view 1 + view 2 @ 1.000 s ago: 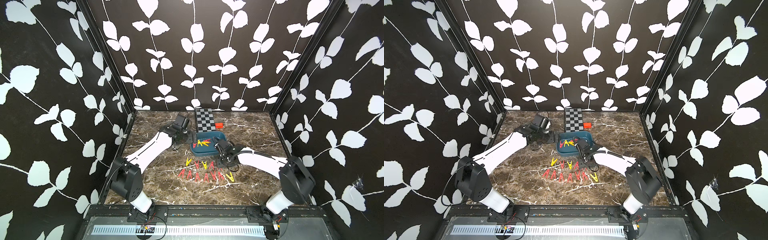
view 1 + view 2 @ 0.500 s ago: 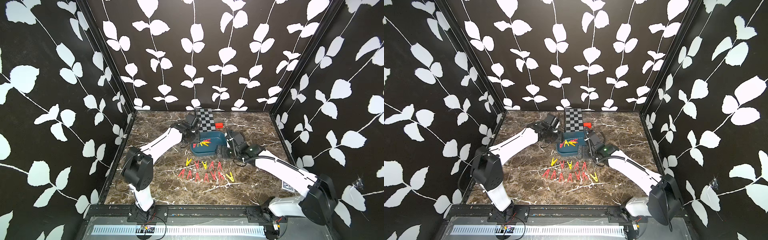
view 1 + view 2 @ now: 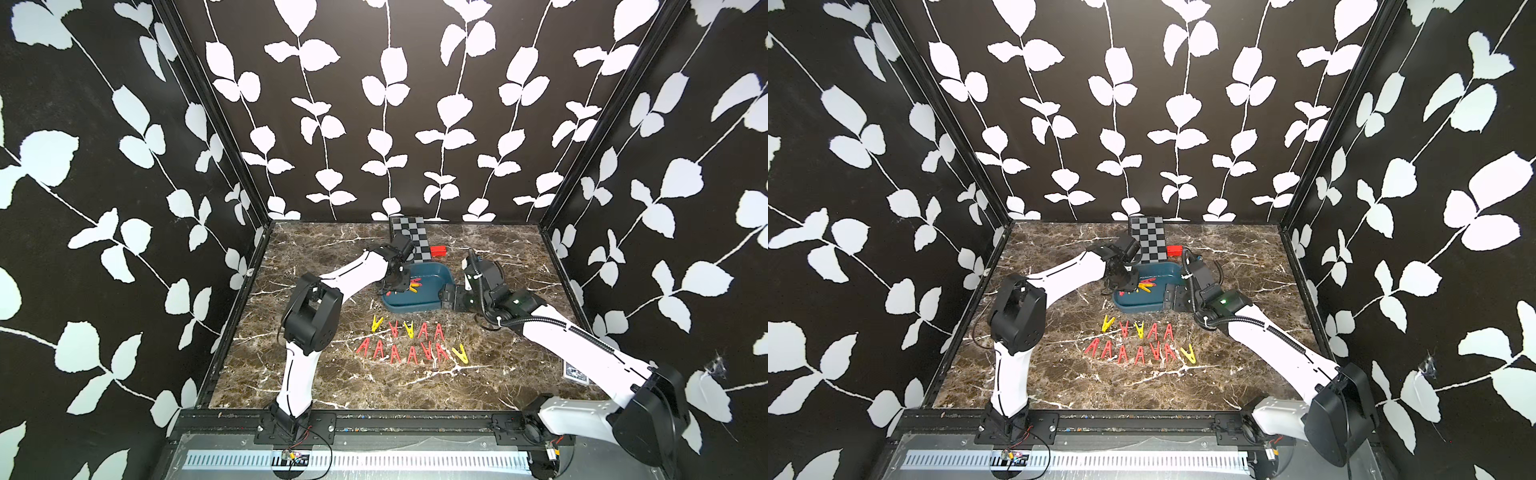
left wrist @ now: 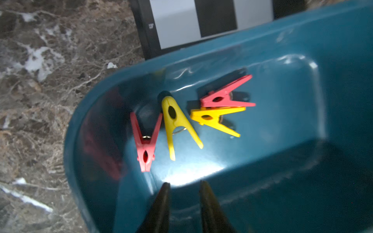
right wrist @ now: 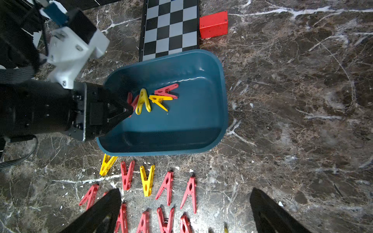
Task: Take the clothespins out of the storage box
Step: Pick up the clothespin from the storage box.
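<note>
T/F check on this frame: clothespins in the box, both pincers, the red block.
1. Four plastic spring clothespins lie in the teal plastic storage box. True.
2. The right pincer is shut on a clothespin. False: it is wide open and empty.
3. The left pincer reaches into the box. True.
4. The red rectangular block sits in the box. False: it is on the brown marble table, beside the black-and-grey checkered board.
5. Every clothespin on the table is red. False: a few yellow clothespins lie there too.

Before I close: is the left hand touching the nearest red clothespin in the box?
Apart. In the left wrist view, bare storage box floor shows between the left hand and the red clothespin.
</note>
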